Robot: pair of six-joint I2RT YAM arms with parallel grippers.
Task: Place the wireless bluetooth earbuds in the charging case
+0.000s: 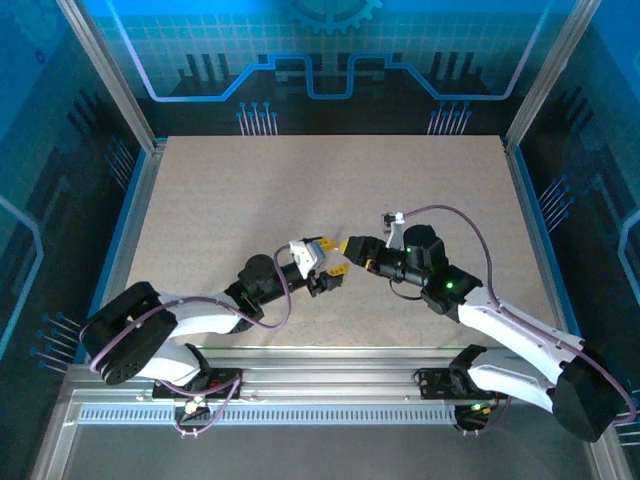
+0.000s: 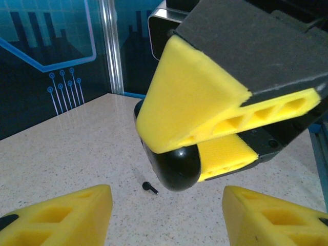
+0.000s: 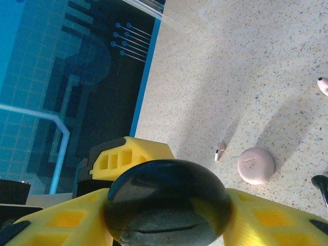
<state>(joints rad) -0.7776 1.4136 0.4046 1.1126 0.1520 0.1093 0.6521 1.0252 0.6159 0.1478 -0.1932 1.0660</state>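
Earbuds all out, nothing inserted yet: whitish bud (image 3: 219,151) lies just beside the pink case (image 3: 255,165) on the table (image 3: 246,61), black bud (image 2: 149,187) apart. Case looks closed, though I can't be sure. Right gripper (image 3: 166,202) pinches a glossy black shell (image 2: 177,171) in the air, and what it is stays unclear. Left gripper (image 2: 166,205) is spread and empty. Pale piece (image 3: 323,85) is cut off at the frame edge.

Pale pink charging case (image 3: 255,165), glossy black ovoid (image 3: 166,202), yellow pincer fingers (image 3: 271,220), speckled beige table (image 3: 246,77).
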